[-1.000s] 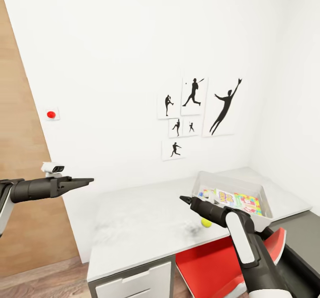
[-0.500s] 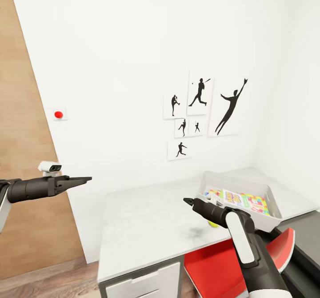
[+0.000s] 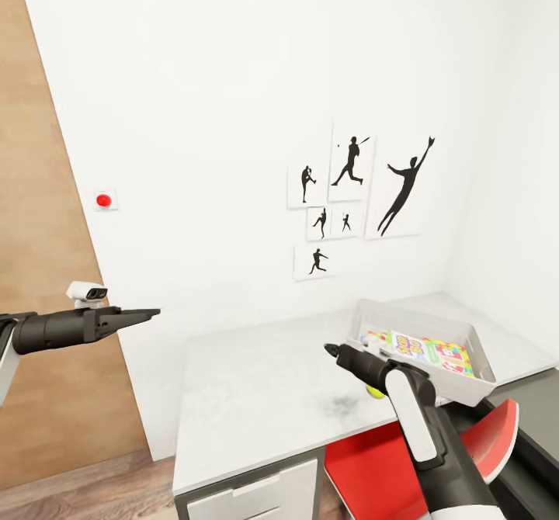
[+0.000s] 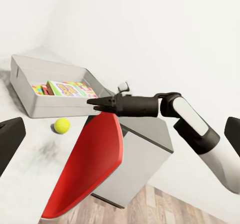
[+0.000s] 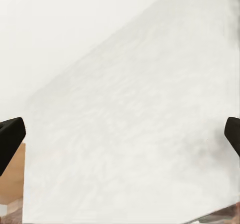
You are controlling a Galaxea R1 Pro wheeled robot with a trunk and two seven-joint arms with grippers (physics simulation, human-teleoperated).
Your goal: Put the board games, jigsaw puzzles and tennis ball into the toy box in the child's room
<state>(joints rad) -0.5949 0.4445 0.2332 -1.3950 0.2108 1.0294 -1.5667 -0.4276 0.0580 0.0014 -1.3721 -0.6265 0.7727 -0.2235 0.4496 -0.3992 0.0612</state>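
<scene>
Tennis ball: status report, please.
Tennis ball on table, beside toy box, not in it. Right gripper empty, above table near ball. Left gripper empty, off to side.

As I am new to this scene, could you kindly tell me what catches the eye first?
The black sports silhouettes on the white wall, above the table. On its right end sits the grey toy box holding colourful flat toys, with the tennis ball lying on the tabletop just outside it. A red chair stands tucked under the table.

Head high; wrists low — share table (image 3: 264,388)
</scene>
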